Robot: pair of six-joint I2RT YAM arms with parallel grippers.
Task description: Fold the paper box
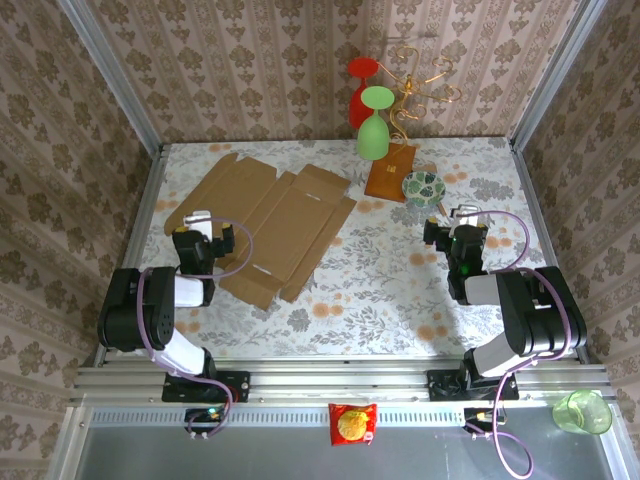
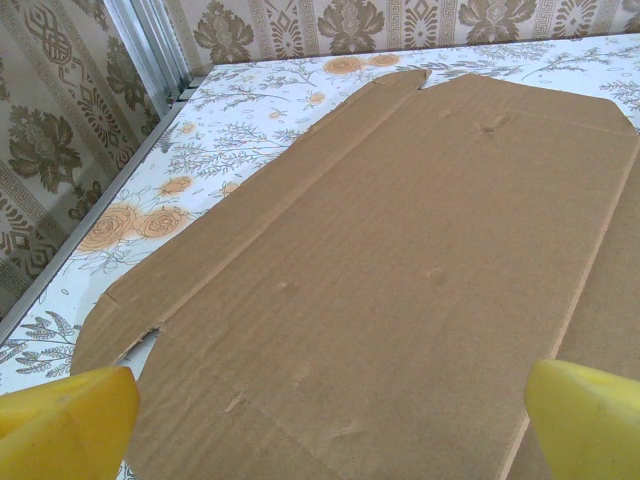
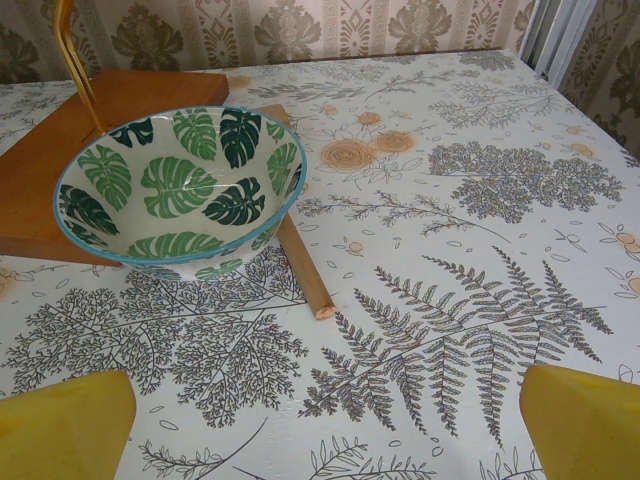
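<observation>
While both arms rest at the table's near edge, the left gripper (image 1: 212, 230) and right gripper (image 1: 450, 222) spread blunt yellow fingertips (image 2: 62, 420) wide, holding nothing. Beneath and beyond the left one, the paper box (image 1: 275, 225) lies flat on the floral tablecloth (image 1: 400, 290): matte brown corrugated cardboard, creased, with die-cut flaps. Beyond the right one stands a glossy leaf-patterned bowl (image 3: 180, 190), a round wooden stick (image 3: 303, 270) just beside it
</observation>
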